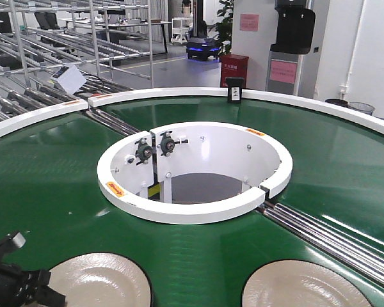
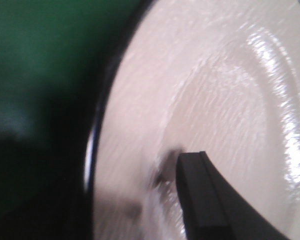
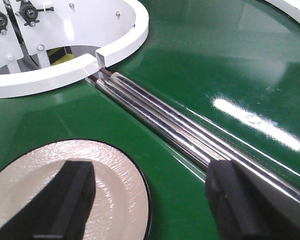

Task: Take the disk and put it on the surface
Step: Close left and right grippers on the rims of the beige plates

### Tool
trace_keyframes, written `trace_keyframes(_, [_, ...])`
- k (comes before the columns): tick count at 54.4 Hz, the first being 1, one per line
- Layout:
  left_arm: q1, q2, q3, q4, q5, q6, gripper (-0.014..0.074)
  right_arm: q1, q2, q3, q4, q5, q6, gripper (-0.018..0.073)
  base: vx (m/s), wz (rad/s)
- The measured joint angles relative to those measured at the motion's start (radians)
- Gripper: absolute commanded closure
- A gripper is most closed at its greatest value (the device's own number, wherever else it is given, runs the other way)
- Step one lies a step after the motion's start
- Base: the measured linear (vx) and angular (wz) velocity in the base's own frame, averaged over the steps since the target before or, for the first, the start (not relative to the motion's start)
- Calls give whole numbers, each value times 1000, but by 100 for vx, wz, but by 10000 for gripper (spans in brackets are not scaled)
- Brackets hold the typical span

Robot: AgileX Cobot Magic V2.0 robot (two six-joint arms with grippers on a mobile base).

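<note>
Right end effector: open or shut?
Open: the right end effector shows its fingers wide apart in the wrist view, one over the disk, one by the steel rollers, nothing gripped.

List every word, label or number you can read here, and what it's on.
Nothing reads clearly.
Pillar notice: too small.
Cabinet notice: too small.
Red box: white characters, blurred.
Orange rim stickers: too small.
</note>
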Motion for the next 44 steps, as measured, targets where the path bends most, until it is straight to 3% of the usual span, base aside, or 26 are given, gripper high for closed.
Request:
trace_keyframes(7, [1, 5, -1, -57, 38, -4, 460, 0, 8, -4, 20, 36, 8, 29, 0, 0])
trace_keyframes(12, [3, 2, -6, -113, 69, -6, 607, 0, 50, -37, 65, 162, 15, 29, 0, 0])
trace_keyframes(19, [7, -2, -9, -138, 79, -6, 605, 0, 163, -123, 84, 341, 18, 29, 0, 0])
trace_keyframes(20, [7, -2, -9, -143, 90, -4, 603, -11, 270, -229, 95, 439, 23, 29, 0, 0])
trace_keyframes(30, [7, -7, -2, -132, 128, 1, 602, -134, 490, -368, 156, 591, 30, 29, 0, 0])
trace_keyframes(37, [7, -26, -1, -121, 137, 3, 601, -276, 641, -395, 309, 614, -64, 43, 0, 0])
trace_keyframes(44, [7, -40, -1, -121, 145, 4, 601, -382, 778, -396, 564, 609, -291, 67, 0, 0])
